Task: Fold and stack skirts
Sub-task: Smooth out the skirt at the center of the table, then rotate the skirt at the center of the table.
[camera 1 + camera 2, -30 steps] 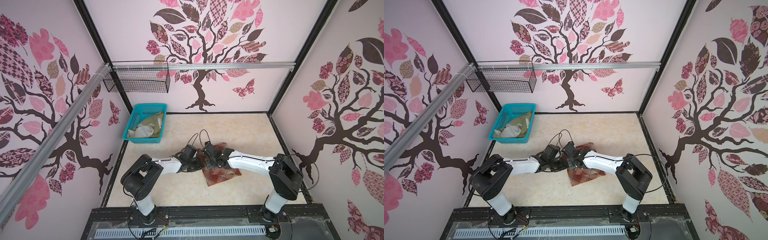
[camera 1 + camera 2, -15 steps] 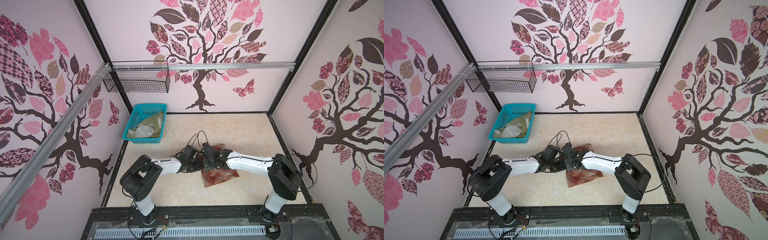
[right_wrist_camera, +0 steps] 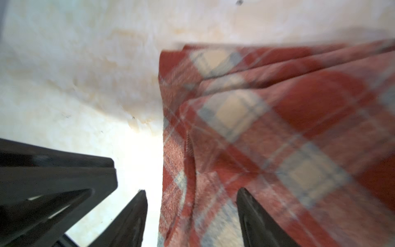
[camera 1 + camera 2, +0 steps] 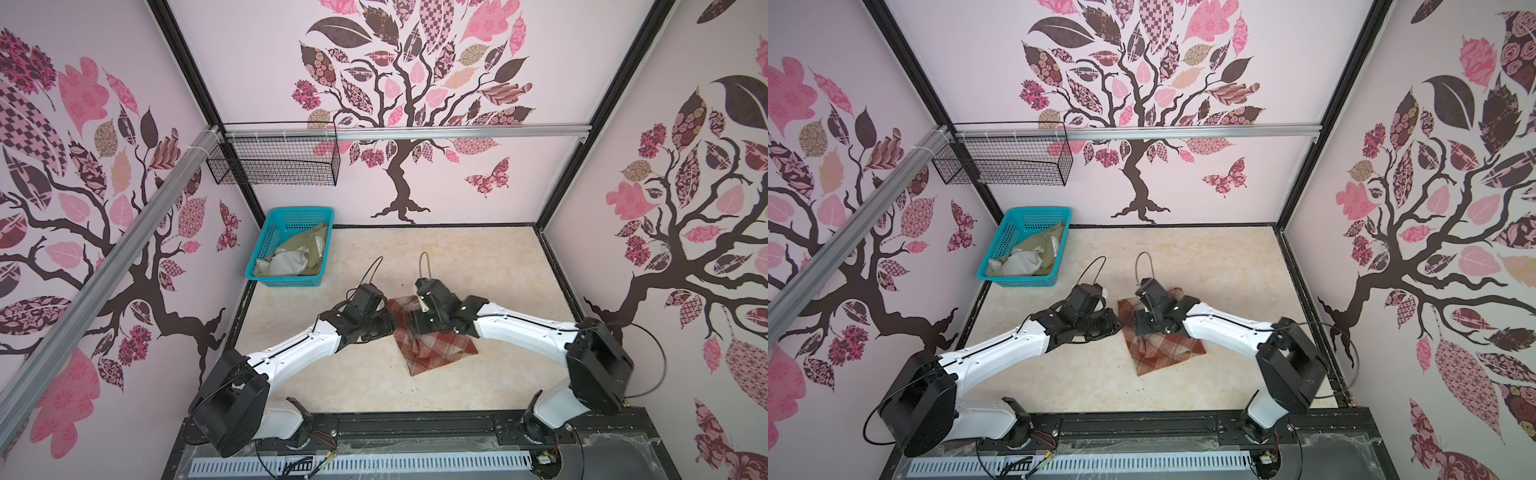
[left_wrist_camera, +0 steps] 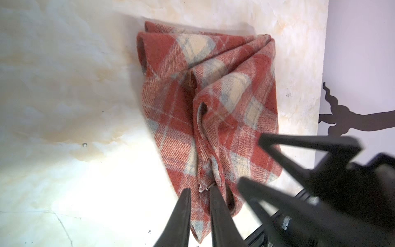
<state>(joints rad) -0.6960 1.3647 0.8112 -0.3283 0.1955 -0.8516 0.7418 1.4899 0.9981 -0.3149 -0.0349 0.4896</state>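
From above, cannot make out either set of fingertips, buried under black wrist housings (image 4: 365, 297) at the plaid skirt (image 4: 436, 347). Closer in, shows the left gripper (image 5: 201, 188) open narrow above that skirt, holding nothing, its fingers (image 5: 181, 218) cut off at the frame edge. Shows the right gripper (image 3: 192, 190) spread wide astride the cloth's edge, gripping nothing, blurred. Finds the plaid skirt bunched mid-table, the olive skirt (image 4: 301, 245) crumpled in the turquoise basket (image 4: 284, 281) at the far left corner, half sunk behind its wall. Underneath, cream marbled tabletop (image 4: 478, 266); around, pink walls (image 4: 457, 187) with tree decals and a wire basket (image 4: 274, 166) on a rail (image 4: 457, 132).
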